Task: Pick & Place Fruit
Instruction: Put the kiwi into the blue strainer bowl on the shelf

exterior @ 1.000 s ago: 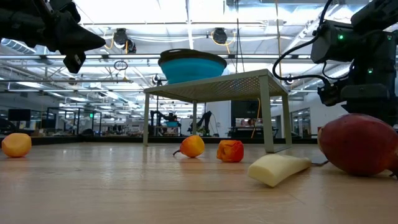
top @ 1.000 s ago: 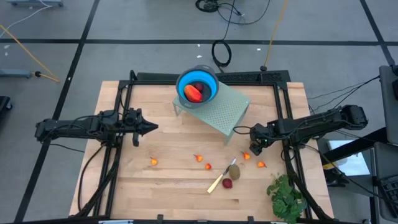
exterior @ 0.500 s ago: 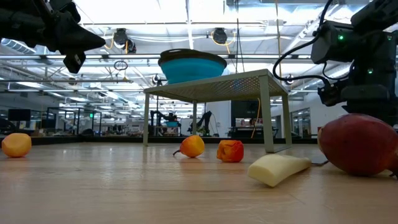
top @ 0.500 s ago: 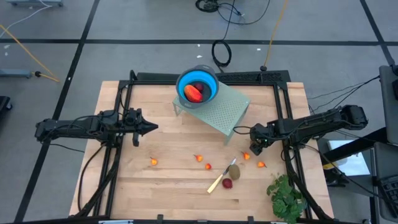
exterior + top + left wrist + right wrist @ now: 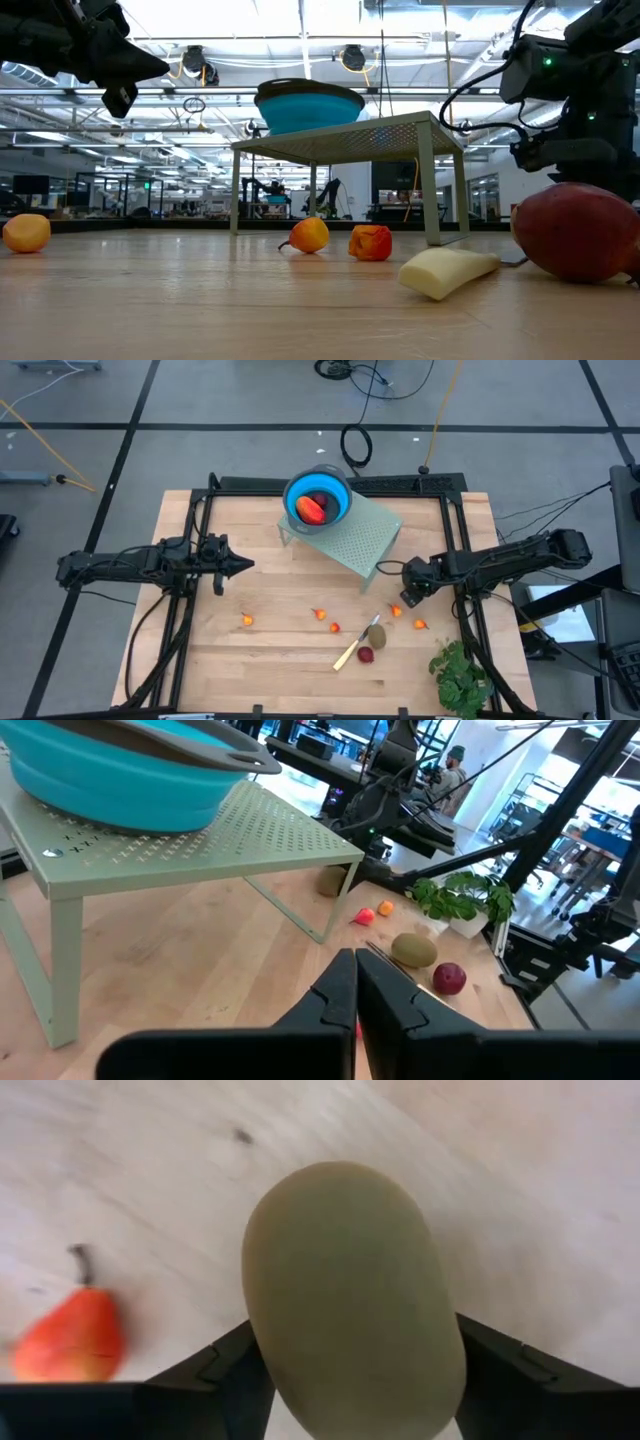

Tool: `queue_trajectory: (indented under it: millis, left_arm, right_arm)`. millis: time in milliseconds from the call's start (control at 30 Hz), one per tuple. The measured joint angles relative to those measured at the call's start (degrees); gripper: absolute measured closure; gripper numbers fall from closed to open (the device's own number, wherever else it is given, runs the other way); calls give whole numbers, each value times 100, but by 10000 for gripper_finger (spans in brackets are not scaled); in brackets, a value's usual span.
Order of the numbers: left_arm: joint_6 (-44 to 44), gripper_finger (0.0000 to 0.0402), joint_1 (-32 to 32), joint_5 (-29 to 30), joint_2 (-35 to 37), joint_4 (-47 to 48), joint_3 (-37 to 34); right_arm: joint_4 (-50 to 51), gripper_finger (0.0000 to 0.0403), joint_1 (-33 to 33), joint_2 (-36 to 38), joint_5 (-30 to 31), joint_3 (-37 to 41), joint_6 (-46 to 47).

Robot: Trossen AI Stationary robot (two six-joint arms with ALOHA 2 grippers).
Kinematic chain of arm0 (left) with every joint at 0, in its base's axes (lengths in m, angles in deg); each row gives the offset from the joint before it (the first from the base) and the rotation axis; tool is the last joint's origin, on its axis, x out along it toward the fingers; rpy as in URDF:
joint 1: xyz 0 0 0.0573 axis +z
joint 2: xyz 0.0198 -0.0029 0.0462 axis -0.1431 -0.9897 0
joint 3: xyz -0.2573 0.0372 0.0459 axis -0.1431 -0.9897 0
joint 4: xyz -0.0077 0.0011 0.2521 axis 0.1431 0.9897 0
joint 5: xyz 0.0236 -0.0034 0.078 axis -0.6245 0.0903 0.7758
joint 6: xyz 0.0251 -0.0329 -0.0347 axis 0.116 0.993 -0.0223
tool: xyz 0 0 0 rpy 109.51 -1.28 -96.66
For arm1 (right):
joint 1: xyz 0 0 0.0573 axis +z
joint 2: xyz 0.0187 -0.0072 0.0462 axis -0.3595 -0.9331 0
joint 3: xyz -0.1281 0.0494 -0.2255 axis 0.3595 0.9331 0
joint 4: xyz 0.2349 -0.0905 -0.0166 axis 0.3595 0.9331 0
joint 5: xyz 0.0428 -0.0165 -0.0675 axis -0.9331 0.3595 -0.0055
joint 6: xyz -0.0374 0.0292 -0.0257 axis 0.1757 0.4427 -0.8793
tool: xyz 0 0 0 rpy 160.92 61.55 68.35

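1. Fruit — one brownish-green oval (image 5: 352, 1300) fills the right wrist view, sitting between the right gripper's (image 5: 409, 594) two dark fingers (image 5: 225, 1370), which press against both of its sides; the gripper is low over the table (image 5: 270, 570), just off the near corner of the rack.
2. Just beside that oval lies a tiny orange-red piece with a stem (image 5: 70, 1335), apart from the fingers.
3. Close by on the wood: another tiny orange-red piece (image 5: 421, 625), the second brownish-green oval (image 5: 376, 636), a dark red ball (image 5: 366, 654) and the pale-handled knife (image 5: 350, 651), its blade reaching up beside the oval.
4. Further toward the left side lie three more tiny orange-red pieces (image 5: 320, 614) (image 5: 335, 627) (image 5: 247, 619).
5. The blue bowl (image 5: 318, 499) stands on the pale green perforated rack (image 5: 355, 540) — in it a longer red-orange piece (image 5: 312, 508) and something dark red.
6. The leafy green bunch (image 5: 458, 675) lies at the near right corner.
7. The left gripper (image 5: 243, 565) waits above the table's left side, fingers pinched together, holding nothing.
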Motion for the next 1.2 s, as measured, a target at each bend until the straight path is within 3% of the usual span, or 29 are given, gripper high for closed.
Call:
queue_trajectory:
  millis: [167,533,833,1033,1200]
  left_arm:
    - [0,381,-2,0,1,4,0]
    - [2,397,-1,0,1,7,0]
    - [2,385,-1,1,0,7,0]
    - [2,400,0,2,2,7,0]
    - [2,387,-1,2,1,7,0]
  right_arm:
    - [-148,183,2,260,-278,0,214]
    - [-551,185,2,1291,-744,-287,553]
    - [-2534,183,2,1985,-887,-300,568]
    - [-3698,184,0,2100,-709,-302,522]
    - [-4518,182,0,2100,-704,-302,487]
